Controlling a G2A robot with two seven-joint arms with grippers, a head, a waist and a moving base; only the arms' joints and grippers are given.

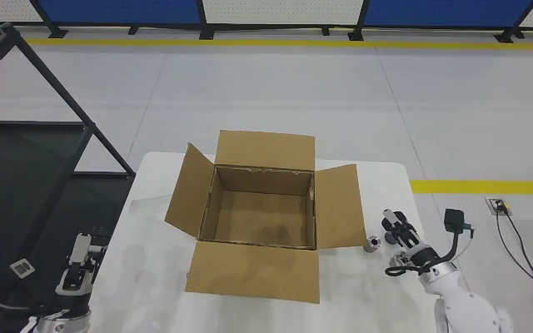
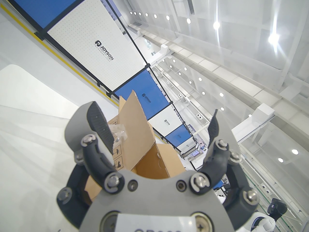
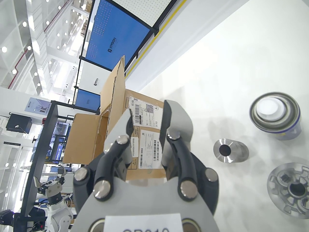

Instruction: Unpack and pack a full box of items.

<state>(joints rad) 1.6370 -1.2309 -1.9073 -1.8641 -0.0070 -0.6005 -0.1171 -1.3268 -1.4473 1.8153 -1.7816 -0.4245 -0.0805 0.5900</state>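
The cardboard box [image 1: 266,150] is seen emptied, a steel bushing [image 3: 230,151], a tin [image 3: 275,119] and a toothed hub [image 3: 289,189] being laid on the surface [image 1: 366,291] beside it near the released right claw [image 3: 147,124], the left claw [image 2: 155,121] across the box likewise released and empty; repacking is judged outstanding.

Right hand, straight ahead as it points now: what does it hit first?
Probably the labelled side of the cardboard box, seen between the fingers of the open right hand. Nothing shows in between in the wrist view; the metal sleeve sits off to one side.
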